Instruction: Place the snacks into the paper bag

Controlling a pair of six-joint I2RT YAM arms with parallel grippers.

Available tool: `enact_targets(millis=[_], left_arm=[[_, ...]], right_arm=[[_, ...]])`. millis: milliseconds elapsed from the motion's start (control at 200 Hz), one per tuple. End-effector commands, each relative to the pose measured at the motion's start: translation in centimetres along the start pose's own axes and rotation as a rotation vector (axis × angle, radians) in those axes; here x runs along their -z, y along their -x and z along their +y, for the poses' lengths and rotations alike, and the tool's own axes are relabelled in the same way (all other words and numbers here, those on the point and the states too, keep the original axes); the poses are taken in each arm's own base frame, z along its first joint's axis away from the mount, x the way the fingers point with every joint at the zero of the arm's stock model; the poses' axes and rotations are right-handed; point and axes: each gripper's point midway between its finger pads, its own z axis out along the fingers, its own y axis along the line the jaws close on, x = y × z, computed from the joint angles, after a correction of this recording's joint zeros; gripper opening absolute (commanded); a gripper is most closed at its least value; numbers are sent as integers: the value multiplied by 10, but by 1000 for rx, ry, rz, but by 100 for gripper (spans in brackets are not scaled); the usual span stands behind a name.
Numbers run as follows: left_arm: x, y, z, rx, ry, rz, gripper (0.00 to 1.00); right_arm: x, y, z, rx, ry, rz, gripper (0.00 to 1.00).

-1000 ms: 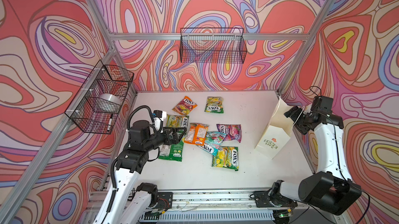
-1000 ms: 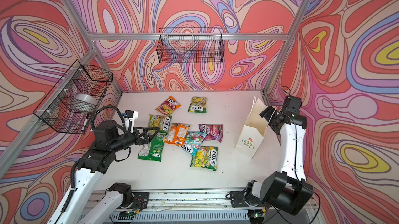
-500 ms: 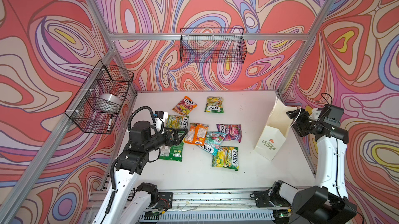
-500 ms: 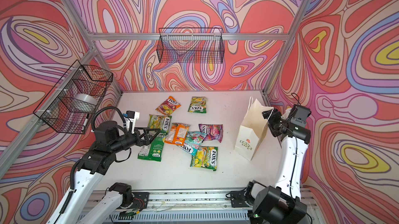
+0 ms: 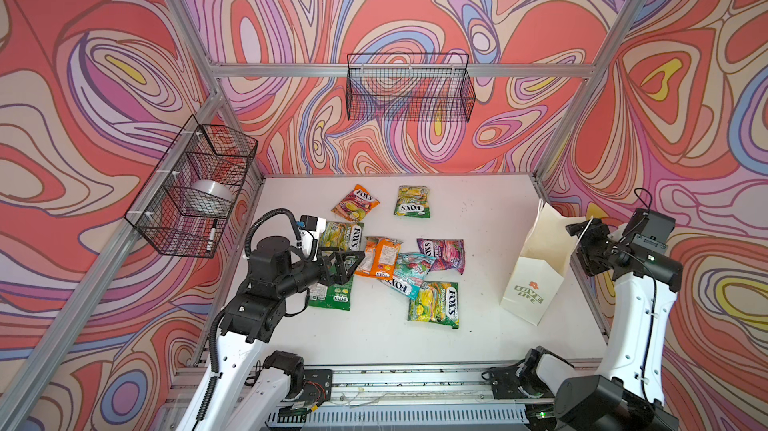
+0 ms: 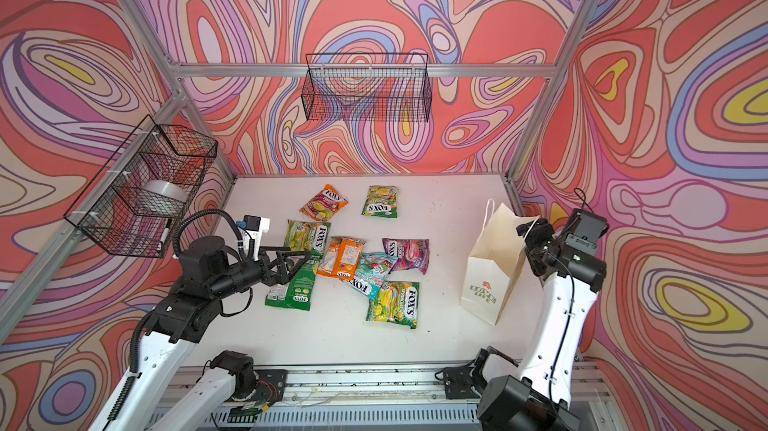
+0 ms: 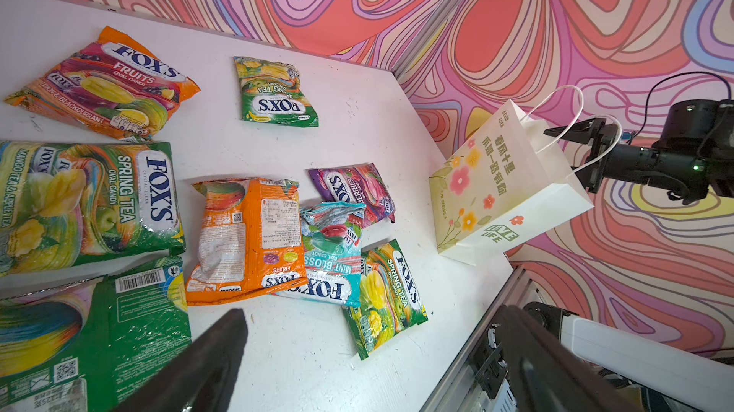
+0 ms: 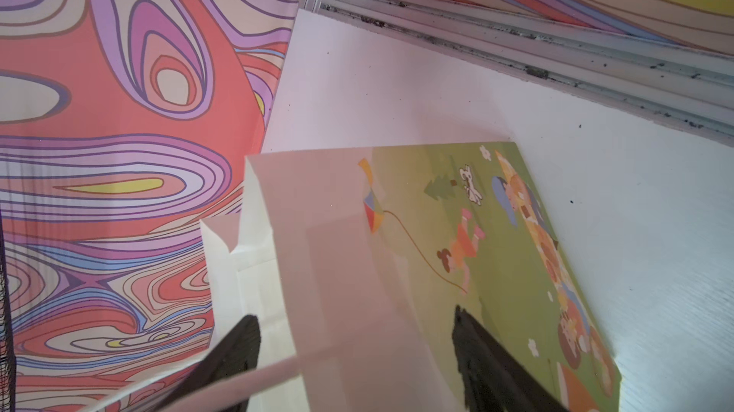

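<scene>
Task barely begun, by the look: no snack seen in the paper bag [image 5: 536, 266], though its inside is mostly hidden in every view. Eight FOX'S pkts counted, all flat on the white bench [image 5: 478, 200]: orange Fruits pkt [image 5: 354, 208] & small green Spring Tea pkt [image 5: 412, 201] toward the back; big Spring Tea pkt [image 5: 345, 235], face-down orange pkt [image 5: 380, 257], purple Berries pkt [image 5: 442, 255] & teal Mint Blossom pkt [image 5: 409, 277] in a loose mid-bench cluster, some overlapping; yellow-green Spring Tea pkt [image 5: 434, 304] & face-down green pkt [image 5: 332, 296] nearer the front. Left tool [image 5: 345, 260] hangs high above the green pkts w/ fingers spread wide, nothing in it; prob. lining up a first pick, the face-down orange pkt lying closest to its tips. Bag stands tilted at the right side of the bench, well apart from the cluster. Right tool [image 8: 353, 350] is at the bag's rim, fingers apart w/ the paper wall btw them and a cord handle [image 8: 278, 362] running across by them; not pinched shut, seems to be propping the mouth. Left to do: all eight pkts
</scene>
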Motion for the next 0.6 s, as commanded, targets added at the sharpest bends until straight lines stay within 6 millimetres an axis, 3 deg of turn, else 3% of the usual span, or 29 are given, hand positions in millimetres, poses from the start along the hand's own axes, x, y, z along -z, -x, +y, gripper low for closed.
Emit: enact_targets(millis=[0,160,290,451,591], left_arm=[[2,-1,-2,-24,0,-4,100],[1,-1,-2,-25,5,-5,100],[1,-1,1,-27,18,-5,100],[1,0,5,-27,37,-12,100],[-1,-1,8,-24,48,-8,100]], right_arm=[[-14,-10,-6,-30,49,25,70],[-9,-3,11,9,127,-9,38],[-8,-2,14,21,118,8,0],[-27,-9,33,30,214,74,0],[-47,-11,72,155,235,92,0]])
